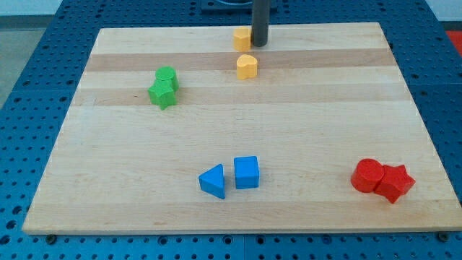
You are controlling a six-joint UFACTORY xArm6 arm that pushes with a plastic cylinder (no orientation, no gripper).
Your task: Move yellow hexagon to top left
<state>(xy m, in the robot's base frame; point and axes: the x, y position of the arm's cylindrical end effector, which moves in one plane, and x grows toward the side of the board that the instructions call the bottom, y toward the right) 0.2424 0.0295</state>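
The pale wooden tabletop (303, 108) rests on a blue perforated base (29, 87); the yellow hexagon (242, 38) sits at the far edge, centre, touching my tip (259, 45) on its right; no hand is fitted.

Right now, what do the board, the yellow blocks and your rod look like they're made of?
The board looks like pale wood in glued strips, going by its grain lines and bands of differing tone, with a matte finish. The two yellow blocks look like painted wood or plastic: flat even colour, soft sheen; I can't tell which. My rod is dark and smooth, possibly metal or plastic; my tip sits beside the upper yellow block.
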